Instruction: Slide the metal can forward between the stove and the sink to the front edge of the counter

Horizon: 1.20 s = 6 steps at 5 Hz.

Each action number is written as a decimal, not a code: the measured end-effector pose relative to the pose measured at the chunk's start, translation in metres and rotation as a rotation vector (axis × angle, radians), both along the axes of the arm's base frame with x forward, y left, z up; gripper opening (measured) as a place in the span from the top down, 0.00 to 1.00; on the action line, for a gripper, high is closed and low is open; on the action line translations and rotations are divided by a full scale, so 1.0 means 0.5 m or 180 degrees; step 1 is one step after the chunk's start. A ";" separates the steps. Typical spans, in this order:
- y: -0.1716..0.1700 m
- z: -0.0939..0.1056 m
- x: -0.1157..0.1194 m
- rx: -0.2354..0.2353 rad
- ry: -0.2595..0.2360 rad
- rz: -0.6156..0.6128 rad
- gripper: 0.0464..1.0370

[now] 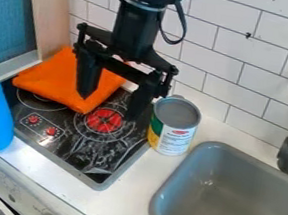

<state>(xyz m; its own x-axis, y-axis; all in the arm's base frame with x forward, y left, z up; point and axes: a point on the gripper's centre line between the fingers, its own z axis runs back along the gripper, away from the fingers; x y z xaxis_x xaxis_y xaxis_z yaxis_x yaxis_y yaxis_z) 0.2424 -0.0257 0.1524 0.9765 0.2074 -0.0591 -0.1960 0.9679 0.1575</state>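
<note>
Pincer (108, 108) hangs open above stovetop (77, 145), near cloth (59, 80) and can (175, 124).

From above the front of a counter (127, 198), a camera looks down at a slant toward a tiled wall (224, 60), close enough to frame the stove (67, 146) at left and crop the sink (234, 203) at lower right.
</note>
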 end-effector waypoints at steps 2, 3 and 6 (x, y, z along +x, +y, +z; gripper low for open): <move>-0.020 -0.026 0.037 -0.0191 -0.0228 -0.0175 0.04; -0.043 -0.039 0.078 -0.0398 -0.0493 -0.0309 0.04; -0.044 -0.047 0.214 -0.0210 -0.0976 -0.0452 0.04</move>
<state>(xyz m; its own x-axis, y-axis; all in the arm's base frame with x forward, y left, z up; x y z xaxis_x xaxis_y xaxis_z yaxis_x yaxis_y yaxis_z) 0.3495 -0.0477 0.1286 0.9697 0.0738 0.2328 -0.0872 0.9950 0.0481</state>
